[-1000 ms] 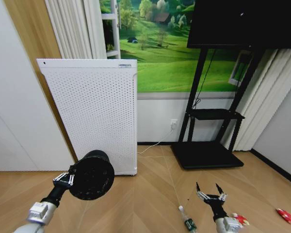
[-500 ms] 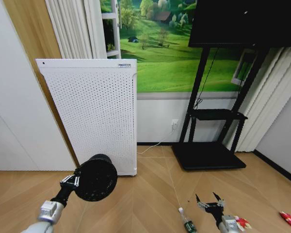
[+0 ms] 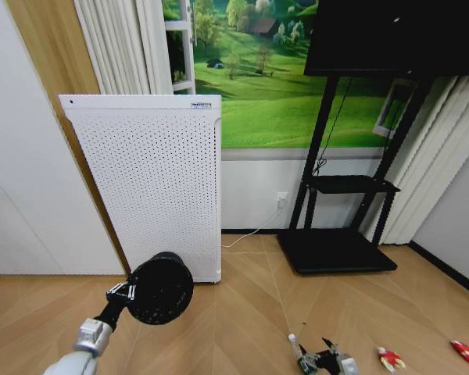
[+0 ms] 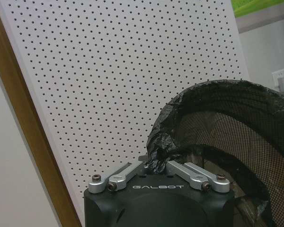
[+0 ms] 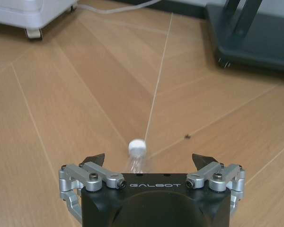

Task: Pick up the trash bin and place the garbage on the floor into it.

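Right pincer (image 5: 149,163), mine: low over the floor (image 5: 75,94), fingers spread wide with the bottle (image 5: 136,153) lying between them, white cap pointing away from me; contact not visible. Beyond it: a small dark speck, then the black stand base (image 5: 255,35). Two red-and-white wrappers (image 3: 389,359) lie off to its right, apart. Left pincer (image 4: 157,166), mine: pinched on the liner-covered rim of the trash bin (image 3: 160,287), held aloft, mouth tilted toward me, before the white perforated panel (image 3: 152,176).

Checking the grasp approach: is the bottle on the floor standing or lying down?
Lying down. The bottle rests flat on the floor, white cap pointing away, between the right gripper's open fingers.
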`<state>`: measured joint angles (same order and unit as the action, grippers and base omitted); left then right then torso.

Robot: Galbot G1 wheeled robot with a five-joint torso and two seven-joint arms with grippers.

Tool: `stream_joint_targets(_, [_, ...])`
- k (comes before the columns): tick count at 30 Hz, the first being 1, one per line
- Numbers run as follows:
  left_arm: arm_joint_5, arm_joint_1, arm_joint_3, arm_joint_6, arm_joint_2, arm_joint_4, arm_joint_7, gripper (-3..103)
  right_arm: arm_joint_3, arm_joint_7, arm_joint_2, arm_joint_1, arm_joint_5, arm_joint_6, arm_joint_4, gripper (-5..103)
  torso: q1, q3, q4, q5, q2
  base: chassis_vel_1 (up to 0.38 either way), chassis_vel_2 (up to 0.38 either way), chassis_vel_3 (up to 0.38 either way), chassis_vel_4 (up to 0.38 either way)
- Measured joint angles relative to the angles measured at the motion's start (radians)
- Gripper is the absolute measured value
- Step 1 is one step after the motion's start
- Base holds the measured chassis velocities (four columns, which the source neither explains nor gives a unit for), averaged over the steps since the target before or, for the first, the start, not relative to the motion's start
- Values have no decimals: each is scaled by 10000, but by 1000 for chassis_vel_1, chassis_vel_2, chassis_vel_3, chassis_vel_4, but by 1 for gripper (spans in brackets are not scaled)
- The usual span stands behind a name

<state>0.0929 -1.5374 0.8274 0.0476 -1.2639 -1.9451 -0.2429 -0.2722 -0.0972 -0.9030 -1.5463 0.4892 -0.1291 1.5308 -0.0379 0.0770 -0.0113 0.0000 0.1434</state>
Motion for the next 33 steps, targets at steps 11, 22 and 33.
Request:
stream_joint_targets(11, [82, 41, 18, 61, 32, 66, -13, 3, 963, -262, -82, 860, 44, -165, -1149, 100, 0, 0, -2, -1, 0, 0, 0, 0, 0])
stream_joint_targets(22, [-59, 49, -114, 197, -191, 231, -40, 3, 1810, -382, -187, 1548, -231, -92, -2255, 101, -1, 1, -2, 0, 0, 0, 0, 0, 0])
stream_joint_targets(33, [-209, 115, -271, 301, -323, 419, -40, 3, 1966, -243, -331, 1817, -384, 38, -2859, 68, 0, 0, -2, -1, 0, 0, 0, 0, 0])
